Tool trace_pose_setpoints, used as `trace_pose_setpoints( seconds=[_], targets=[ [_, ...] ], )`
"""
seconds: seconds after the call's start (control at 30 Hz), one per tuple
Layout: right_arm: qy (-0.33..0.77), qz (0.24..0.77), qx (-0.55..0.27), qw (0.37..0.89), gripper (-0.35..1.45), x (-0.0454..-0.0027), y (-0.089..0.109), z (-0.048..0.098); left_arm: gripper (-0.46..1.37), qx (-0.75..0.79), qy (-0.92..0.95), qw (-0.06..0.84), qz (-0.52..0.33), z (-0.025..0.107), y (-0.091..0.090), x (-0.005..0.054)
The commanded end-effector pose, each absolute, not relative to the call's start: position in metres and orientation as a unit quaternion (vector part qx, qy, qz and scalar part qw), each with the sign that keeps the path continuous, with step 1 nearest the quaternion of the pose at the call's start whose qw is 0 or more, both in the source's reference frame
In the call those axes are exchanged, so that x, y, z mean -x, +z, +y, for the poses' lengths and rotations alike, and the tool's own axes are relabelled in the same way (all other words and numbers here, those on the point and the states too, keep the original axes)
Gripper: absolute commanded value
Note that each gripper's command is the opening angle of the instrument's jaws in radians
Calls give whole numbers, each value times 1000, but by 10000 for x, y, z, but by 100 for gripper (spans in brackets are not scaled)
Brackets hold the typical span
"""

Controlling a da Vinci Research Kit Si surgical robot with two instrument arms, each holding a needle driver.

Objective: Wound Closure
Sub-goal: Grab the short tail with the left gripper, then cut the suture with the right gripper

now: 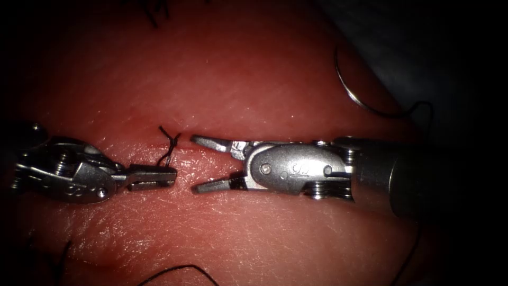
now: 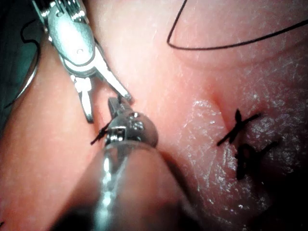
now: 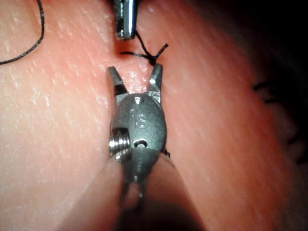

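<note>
The cut carries a knot with short ends, which the left tool grips with jaws closed, while the right tool gapes empty at 3 o'clock and the needle lies free at 1 o'clock; finished stitches suggest closure is well along.

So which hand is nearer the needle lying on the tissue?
Right. The needle lies loose above the right hand, whose jaws are open and empty. The left hand, shut on the thread, is farther left.
</note>
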State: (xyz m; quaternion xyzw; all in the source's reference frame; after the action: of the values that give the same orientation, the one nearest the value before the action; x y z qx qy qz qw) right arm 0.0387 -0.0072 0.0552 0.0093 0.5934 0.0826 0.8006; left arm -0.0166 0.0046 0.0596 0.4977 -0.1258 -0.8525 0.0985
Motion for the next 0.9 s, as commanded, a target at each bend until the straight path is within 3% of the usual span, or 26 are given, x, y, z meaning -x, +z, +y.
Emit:
trace_pose_setpoints(
  seconds=[0.03, 0.9],
  targets=[
    [81, 595, -13, 800, 115, -389, 553, -72, -35, -503, -851, 95, -119, 46, 597, 166],
    [6, 661, 32, 749, 116, -457, 556, -74, -35, -525, -841, 74, -106, 49, 590, 167]
  ],
)
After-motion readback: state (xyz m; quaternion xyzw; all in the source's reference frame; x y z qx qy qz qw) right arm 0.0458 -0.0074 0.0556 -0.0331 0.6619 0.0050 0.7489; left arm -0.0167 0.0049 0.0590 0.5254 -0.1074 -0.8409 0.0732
